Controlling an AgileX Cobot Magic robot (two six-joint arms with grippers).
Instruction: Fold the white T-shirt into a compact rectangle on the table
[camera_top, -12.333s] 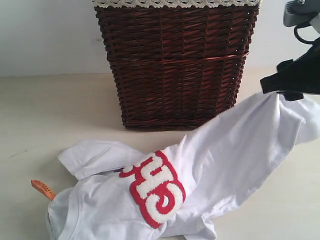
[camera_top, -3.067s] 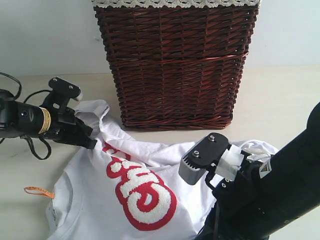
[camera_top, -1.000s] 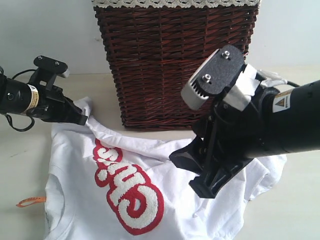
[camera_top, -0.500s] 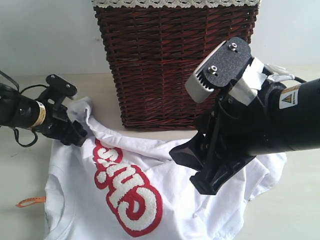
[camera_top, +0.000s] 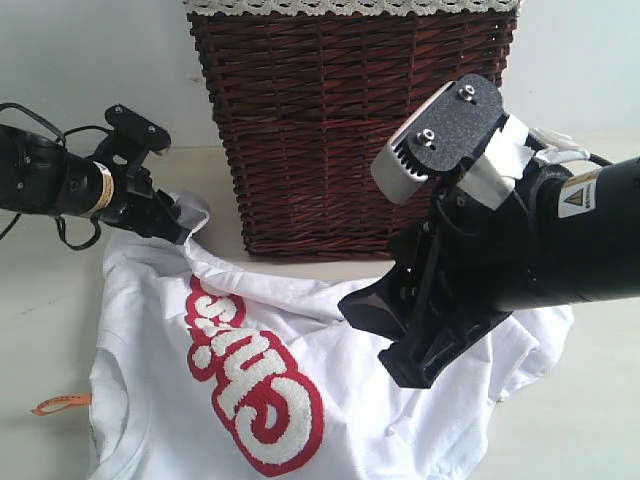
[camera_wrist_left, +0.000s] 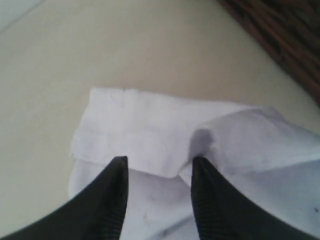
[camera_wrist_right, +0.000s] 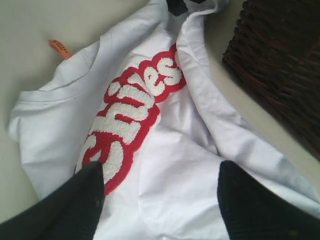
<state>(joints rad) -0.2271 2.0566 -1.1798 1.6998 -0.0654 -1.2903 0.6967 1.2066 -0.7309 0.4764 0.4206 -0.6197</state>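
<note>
Now I think I'm flattening the white T-shirt (camera_top: 330, 410): left gripper (camera_top: 176, 229), upper left, and right gripper (camera_wrist_right: 159, 172) are open and empty, so next I pinch the sleeve (camera_wrist_left: 130, 125).

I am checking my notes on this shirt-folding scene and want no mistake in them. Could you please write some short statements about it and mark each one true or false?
1. The white T-shirt lies rumpled and unfolded on the table. True.
2. The right gripper is shut on the shirt. False: its jaws stand wide apart above the shirt and hold nothing.
3. The wicker basket stands on the table, close to the shirt. True.
4. The lettering on the shirt is blue. False: it is white, outlined in red.
5. The left gripper has its jaws apart over a sleeve. True.
</note>
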